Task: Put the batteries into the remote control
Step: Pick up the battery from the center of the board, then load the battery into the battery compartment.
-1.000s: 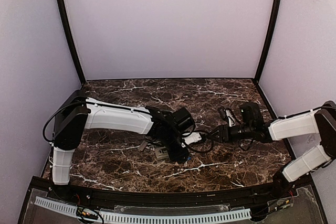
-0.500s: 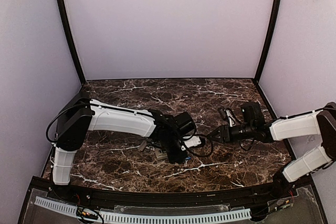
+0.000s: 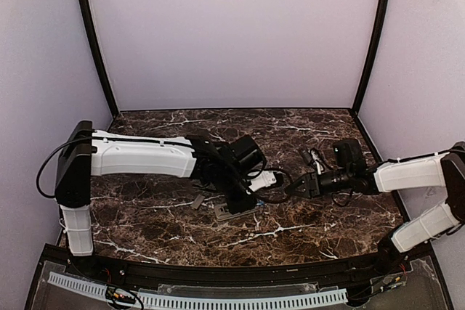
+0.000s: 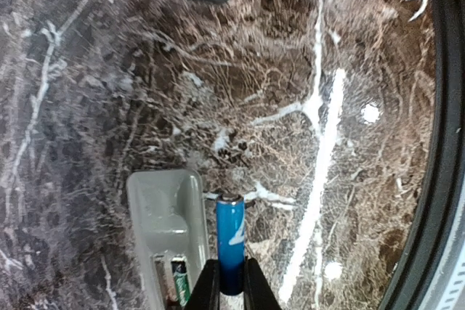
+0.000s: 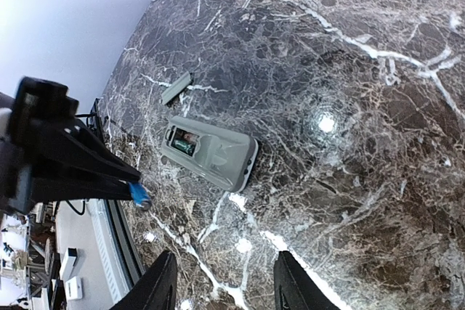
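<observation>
Swinging its elbow out toward the left wall over the past second, the left arm hangs over the remote control (image 4: 163, 208), which lies grey back up at the lower left of the left wrist view, one battery (image 4: 180, 281) seated in its recess. Just right of it, the left gripper (image 4: 231, 272) pinches a blue battery (image 4: 231, 230) by one end above the marble table (image 4: 349, 70). A grey cover piece (image 5: 176, 87) lies apart, toward the upper left of the right wrist view. The right gripper (image 5: 224, 284) stands half open, holding nothing.

The surface (image 3: 182, 241) is dark brown marble with white veins. A small flat grey cover (image 5: 176, 87) lies on it.
</observation>
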Robot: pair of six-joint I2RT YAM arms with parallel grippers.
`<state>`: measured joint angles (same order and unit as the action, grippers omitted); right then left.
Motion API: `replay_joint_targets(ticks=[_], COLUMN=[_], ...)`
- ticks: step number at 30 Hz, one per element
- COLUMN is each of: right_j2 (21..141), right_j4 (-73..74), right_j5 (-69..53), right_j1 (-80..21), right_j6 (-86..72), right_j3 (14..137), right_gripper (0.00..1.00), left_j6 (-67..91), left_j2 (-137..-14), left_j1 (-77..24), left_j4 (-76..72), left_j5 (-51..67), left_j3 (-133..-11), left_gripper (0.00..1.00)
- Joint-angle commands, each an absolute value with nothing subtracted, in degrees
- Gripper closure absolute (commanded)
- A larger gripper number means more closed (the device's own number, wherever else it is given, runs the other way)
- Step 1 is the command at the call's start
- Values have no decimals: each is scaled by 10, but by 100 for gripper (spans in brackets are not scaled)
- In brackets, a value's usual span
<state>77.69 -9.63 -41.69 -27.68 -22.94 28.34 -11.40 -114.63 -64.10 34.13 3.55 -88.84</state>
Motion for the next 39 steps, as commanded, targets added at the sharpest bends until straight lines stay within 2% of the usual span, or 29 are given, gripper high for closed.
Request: replay_joint_targets(ticks=[1,7,12,27,30,35,39], right_j2=[782,817,834,869,868,868,869], right_j4=[-98,-100,-110,-124,-122,-126,-137], right_j5=[-438,-443,-450,-452,-444,-441,-444], right_j1=[-274,-278,-286,-299,-299,-298,-298], right_j6=[-218,-216,-221,-223,-221,-218,-221], right_j3=[311,334,346,350,349,341,337], right_gripper=[55,55,55,56,56,56,56], left_j6=[-114,-135,-136,-177,-201,-270,-304], left_j2=[-1063,-1052,-1034,-1106,-1080,-946,-926], left_j1=[-612,-579,-566,-565,-565,-565,-565], left_j4=[403,489,490,558,501,352,362], left_j5=[37,16,43,35,78,184,207], left_j3=[-878,-871,-861,-915,-878,-747,-744], left_gripper=[99,100,100,98,100,100,99])
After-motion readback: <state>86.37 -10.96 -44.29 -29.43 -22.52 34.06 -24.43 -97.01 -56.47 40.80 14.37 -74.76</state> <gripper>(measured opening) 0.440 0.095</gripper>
